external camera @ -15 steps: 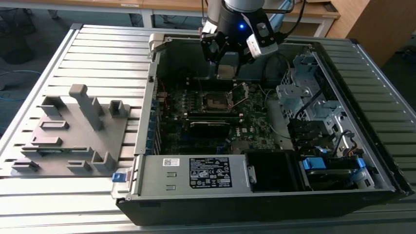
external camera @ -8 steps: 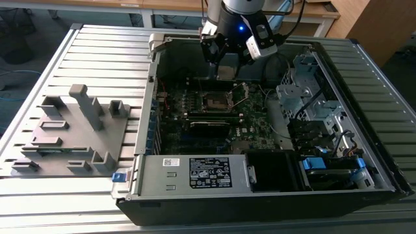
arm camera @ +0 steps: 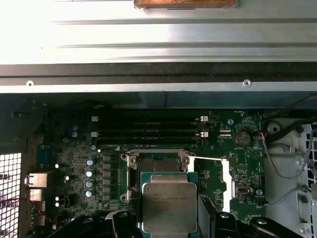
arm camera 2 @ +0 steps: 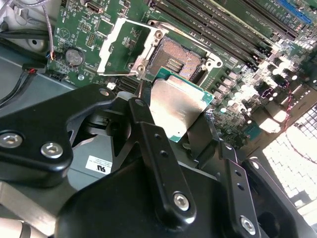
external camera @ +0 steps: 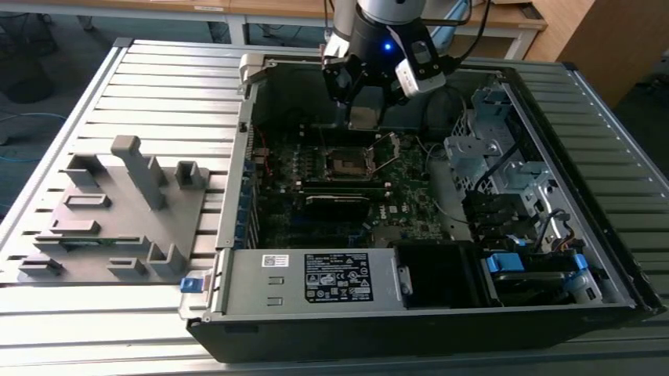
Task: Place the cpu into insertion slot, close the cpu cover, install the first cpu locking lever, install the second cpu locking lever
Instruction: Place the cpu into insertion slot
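The cpu point(arm camera 2: 183, 101) was seen w/ a silvery-grey top & a green border. The gripper point(arm camera 2: 174, 115) was noted as black throughout, w/ silver screw heads point(arm camera 2: 180, 200). The insertion slot point(arm camera 2: 176, 59) was shown dark, w/ a fine brownish dotted pin grid inside. The cpu cover point(arm camera 2: 108, 52) was seen as bare silver metal. The motherboard point(arm camera 2: 84, 29) was recorded as dark green, dotted w/ silver caps point(arm camera: 90, 162); the memory slots point(arm camera: 148, 133) on it were black w/ white end clips. In the exterior view, the table point(external camera: 157, 86) was seen light grey w/ parallel ribs, the fixture point(external camera: 115, 211) plain grey, the label point(external camera: 337, 276) black w/ white print, & the latches point(external camera: 505, 262) blue.
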Robot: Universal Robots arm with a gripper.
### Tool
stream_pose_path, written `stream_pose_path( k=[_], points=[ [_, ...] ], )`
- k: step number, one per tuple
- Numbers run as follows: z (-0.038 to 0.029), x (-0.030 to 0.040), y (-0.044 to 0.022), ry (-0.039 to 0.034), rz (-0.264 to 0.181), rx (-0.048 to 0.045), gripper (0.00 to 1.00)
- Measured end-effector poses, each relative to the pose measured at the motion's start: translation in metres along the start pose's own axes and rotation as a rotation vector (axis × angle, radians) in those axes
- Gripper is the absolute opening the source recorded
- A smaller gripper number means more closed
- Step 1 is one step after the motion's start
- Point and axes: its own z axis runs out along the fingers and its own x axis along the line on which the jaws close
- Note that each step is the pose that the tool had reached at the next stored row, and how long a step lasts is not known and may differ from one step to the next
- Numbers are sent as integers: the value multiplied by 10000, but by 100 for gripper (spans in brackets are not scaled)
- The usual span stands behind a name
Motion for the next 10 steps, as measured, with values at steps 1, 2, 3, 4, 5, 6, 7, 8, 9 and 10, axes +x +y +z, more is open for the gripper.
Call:
stream_pose_path(
  k=[1, 2, 3, 4, 5, 6, 7, 8, 9, 10],
  points=[
    [0, 0, 0, 0, 0, 0, 54],
    [0, 0, 0, 0, 0, 0, 54],
    [1, 0, 0, 0, 0, 0, 54],
    [5, 0, 0, -1, 0, -3, 54],
    [12, 0, -1, -3, 0, -5, 54],
    [20, -1, -2, -1, -1, -3, 54],
    [27, -1, -2, 0, 0, -1, 54],
    [33, -1, -3, -1, -1, -1, 54],
    [38, -1, -3, 0, 0, -1, 54],
    [44, -1, -4, 0, 0, -1, 54]
  ],
)
